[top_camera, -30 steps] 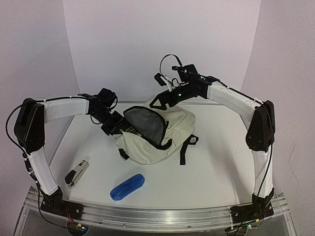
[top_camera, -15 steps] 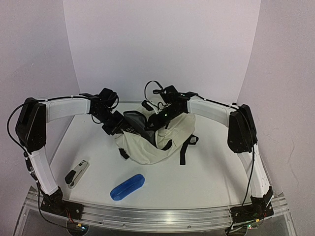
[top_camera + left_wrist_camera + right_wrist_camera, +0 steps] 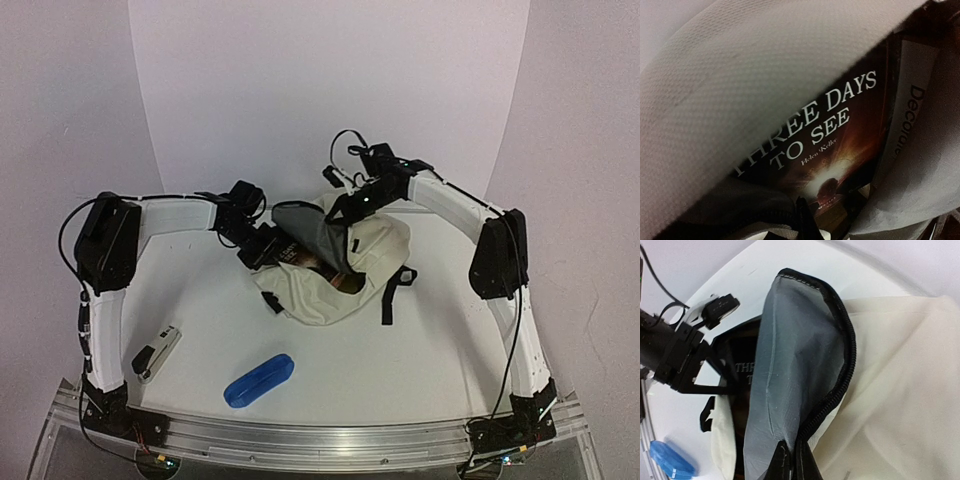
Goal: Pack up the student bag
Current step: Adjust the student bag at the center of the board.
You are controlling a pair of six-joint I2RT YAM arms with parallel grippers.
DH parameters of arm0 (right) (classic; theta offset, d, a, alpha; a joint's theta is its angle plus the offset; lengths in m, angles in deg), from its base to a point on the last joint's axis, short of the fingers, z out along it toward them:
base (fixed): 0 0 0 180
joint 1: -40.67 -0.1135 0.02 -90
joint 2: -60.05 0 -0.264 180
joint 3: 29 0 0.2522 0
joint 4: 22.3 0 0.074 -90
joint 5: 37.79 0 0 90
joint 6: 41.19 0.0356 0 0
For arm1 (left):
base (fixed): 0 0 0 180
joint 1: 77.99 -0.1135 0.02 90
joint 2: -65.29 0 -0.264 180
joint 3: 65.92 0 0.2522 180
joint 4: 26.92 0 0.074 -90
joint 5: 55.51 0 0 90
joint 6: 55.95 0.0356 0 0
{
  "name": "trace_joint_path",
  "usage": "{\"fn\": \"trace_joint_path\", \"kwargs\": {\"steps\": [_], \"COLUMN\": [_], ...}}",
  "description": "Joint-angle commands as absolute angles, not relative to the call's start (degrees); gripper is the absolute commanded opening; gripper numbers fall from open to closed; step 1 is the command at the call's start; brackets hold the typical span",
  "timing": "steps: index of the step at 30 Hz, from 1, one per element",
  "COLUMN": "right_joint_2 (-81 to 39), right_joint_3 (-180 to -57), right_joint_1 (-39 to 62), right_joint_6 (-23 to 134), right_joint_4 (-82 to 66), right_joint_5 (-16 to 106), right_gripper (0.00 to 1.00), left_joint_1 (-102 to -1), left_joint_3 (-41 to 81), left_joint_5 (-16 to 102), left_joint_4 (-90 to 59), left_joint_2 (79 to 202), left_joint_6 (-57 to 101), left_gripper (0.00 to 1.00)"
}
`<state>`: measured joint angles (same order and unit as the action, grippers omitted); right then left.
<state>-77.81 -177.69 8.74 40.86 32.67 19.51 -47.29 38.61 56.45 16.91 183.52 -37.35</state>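
Top view — we count one student bag (image 3: 335, 285), cream, lying toward the far middle of the table (image 3: 430, 340), its mouth open to the left and its grey-lined flap raised. Two pincers are at it: the left pincer (image 3: 268, 255) at the mouth's left rim, the right pincer (image 3: 338, 210) at the flap's top edge. One blue pencil case (image 3: 259, 379) and one black-and-silver stapler (image 3: 157, 352) lie near the front left, well apart from the bag. White table surface shows between the bag and the front rail, and to its right.

Left wrist view — one book (image 3: 840, 130), titled "Three Days to See", sits inside the bag under its cream rim, with one white lettered item (image 3: 910, 115) just beside it. The pincer tips are together on the dark lining.

Right wrist view: the right pincer is clamped on the flap's black zipper edge.
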Motion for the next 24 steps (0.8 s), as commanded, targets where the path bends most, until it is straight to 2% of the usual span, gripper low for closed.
{"fn": "trace_joint_path", "kwargs": {"steps": [1,5,10,13,17,20,24], "right_joint_2": [-76.90,-71.47,-62.98,-57.43,-52.25,-50.11,-47.69], "right_joint_3": [-181.42,-177.10,-166.13,-155.50,-141.98,-134.56,-129.82], "right_joint_1": [13.13,13.59,12.56,11.23,10.52,10.60,11.05], "right_joint_6": [36.91,32.94,26.20,18.94,10.32,5.05,0.02], "right_joint_4": [33.38,33.38,34.99,37.12,40.14,43.58,48.91], "right_joint_5": [19.49,15.28,11.44,12.65,15.44,18.60,20.42], "right_gripper": [0.00,0.00,0.00,0.00,0.00,0.00,0.00], "left_joint_1": [-43.54,-41.65,-41.24,-41.31,-42.94,-45.91,-48.16], "left_joint_3": [54.04,59.57,54.06,49.79,42.39,39.73,42.60], "left_joint_5": [64.38,65.36,66.91,67.54,66.39,64.46,63.91], "left_joint_4": [12.59,14.45,11.79,12.07,11.17,11.73,16.01], "left_joint_2": [189.22,190.54,184.94,180.22,173.12,170.13,171.80], "left_joint_6": [-30.62,-26.35,-24.90,-22.52,-20.47,-20.04,-15.97], "left_gripper": [0.00,0.06,0.11,0.26,0.57,0.68,0.71]}}
